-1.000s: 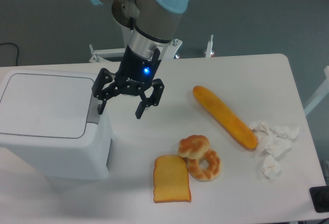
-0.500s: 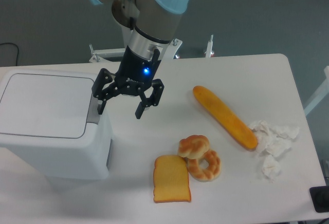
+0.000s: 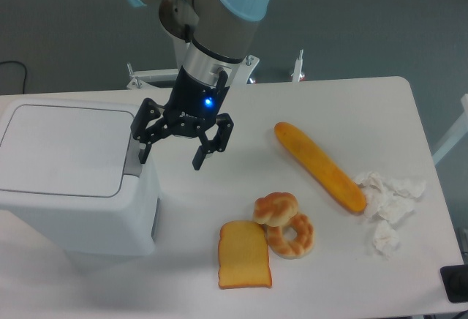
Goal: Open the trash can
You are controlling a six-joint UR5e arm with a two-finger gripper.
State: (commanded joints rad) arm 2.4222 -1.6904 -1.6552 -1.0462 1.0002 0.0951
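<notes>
The trash can (image 3: 73,176) is a big boxy white bin at the left of the table, its flat lid (image 3: 62,148) lying shut. A grey push tab (image 3: 132,159) sits at the lid's right edge. My gripper (image 3: 170,156) hangs open just right of the bin, pointing down. Its left finger (image 3: 143,147) is at the grey tab, and whether it touches I cannot tell. Its right finger (image 3: 199,154) is over the bare table. Nothing is between the fingers.
A long baguette (image 3: 319,165) lies diagonally right of centre. A braided roll (image 3: 276,208), a ring-shaped pastry (image 3: 291,235) and a toast slice (image 3: 243,254) cluster near the front. Crumpled white tissues (image 3: 387,202) lie at the right edge.
</notes>
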